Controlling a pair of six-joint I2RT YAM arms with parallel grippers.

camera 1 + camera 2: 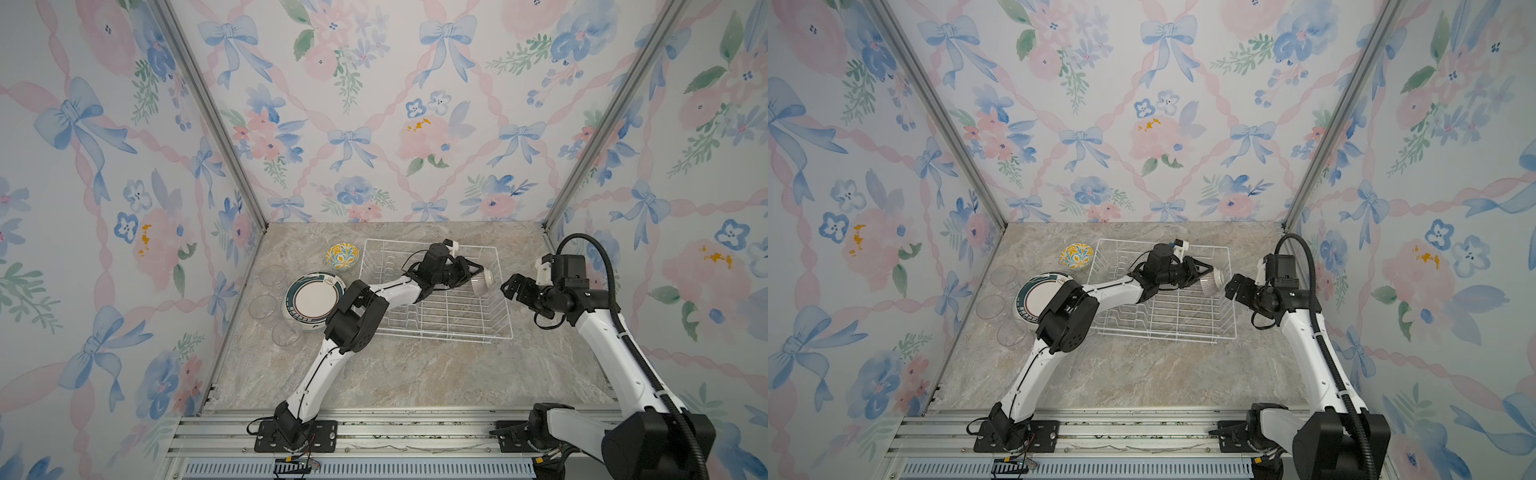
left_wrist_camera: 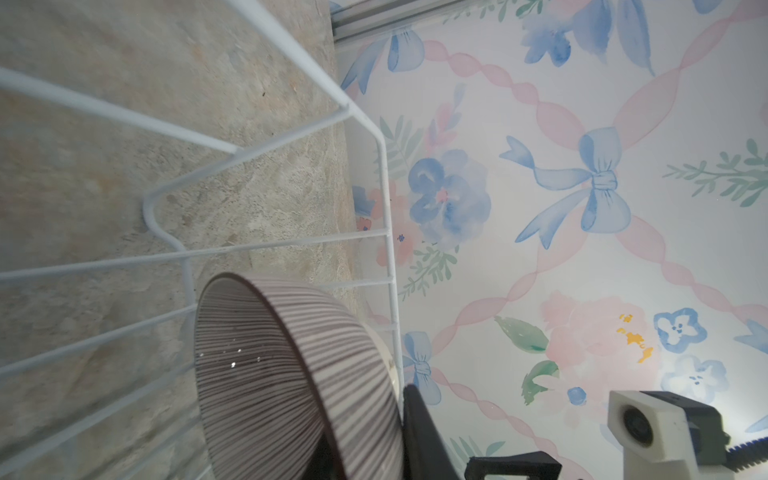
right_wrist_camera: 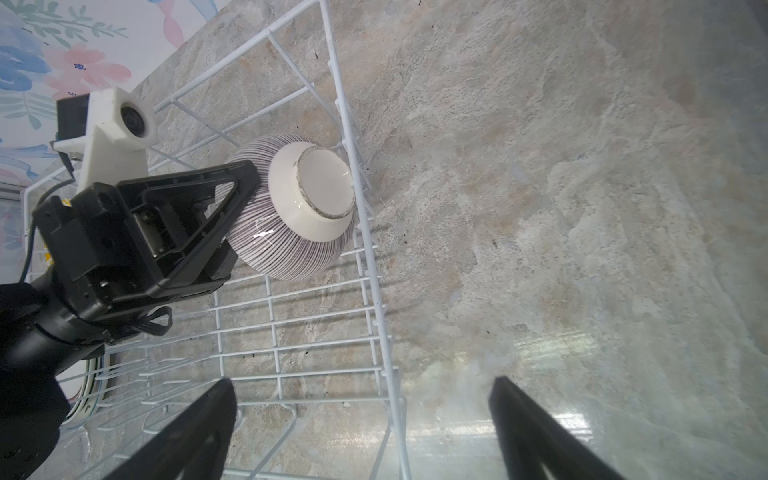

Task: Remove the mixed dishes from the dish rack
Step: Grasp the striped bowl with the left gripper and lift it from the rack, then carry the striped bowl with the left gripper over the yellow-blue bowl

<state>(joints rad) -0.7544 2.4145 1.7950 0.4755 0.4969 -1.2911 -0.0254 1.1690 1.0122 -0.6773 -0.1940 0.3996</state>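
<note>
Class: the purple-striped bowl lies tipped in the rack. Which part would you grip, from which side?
Pinch the rim, one finger inside, one outside. The purple-striped bowl lies tipped, foot toward the dish rack wall, mouth facing inward, so approach from the mouth side, like the left gripper.

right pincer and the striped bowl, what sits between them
Only a wire side wall of the dish rack, clearest in the right wrist view.
</note>
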